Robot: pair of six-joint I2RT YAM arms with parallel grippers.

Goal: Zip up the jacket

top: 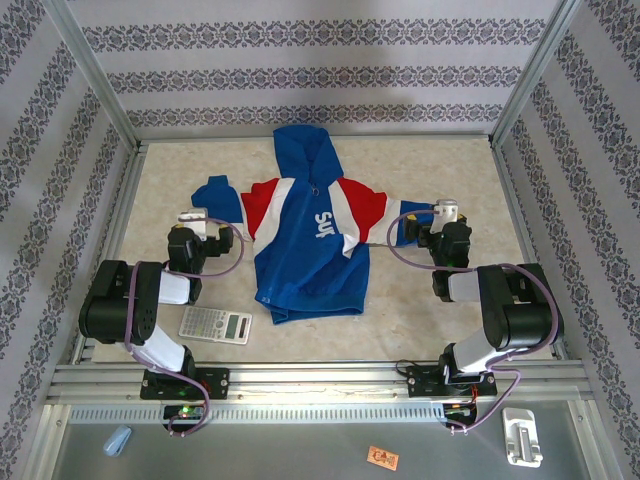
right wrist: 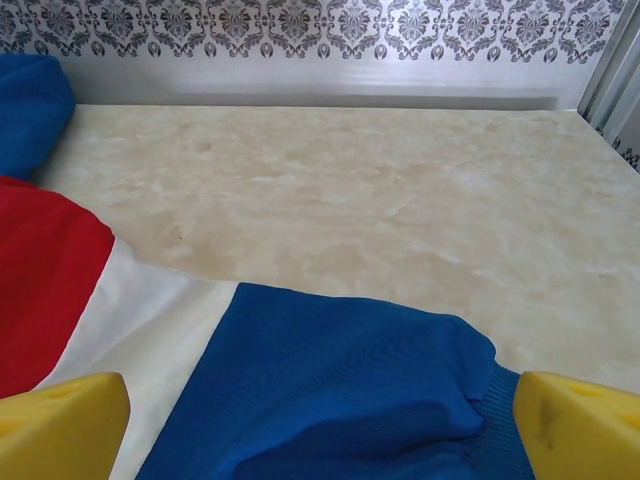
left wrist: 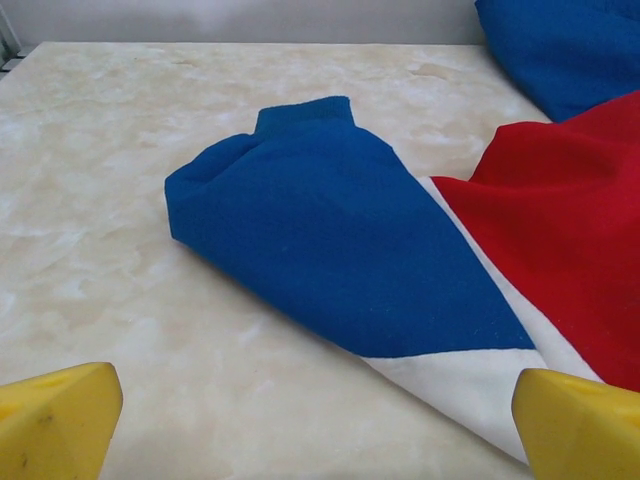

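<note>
The jacket (top: 312, 235) lies flat mid-table, hood toward the back wall, blue with red and white chest panels and white lettering (top: 323, 220). Its zipper is too small to make out. My left gripper (top: 195, 218) hovers just near of the jacket's left sleeve (left wrist: 330, 240), open, its yellow fingertips (left wrist: 55, 420) wide apart over bare table and the sleeve's white edge. My right gripper (top: 443, 212) stands open at the right sleeve (right wrist: 340, 380), one yellow fingertip (right wrist: 580, 425) beside the ribbed cuff, with nothing pinched.
A calculator (top: 215, 325) lies near the front edge, left of the jacket's hem. Metal frame posts and patterned walls enclose the table (top: 440, 300). A white object (top: 522, 437) and an orange card (top: 382, 458) lie on the lower shelf.
</note>
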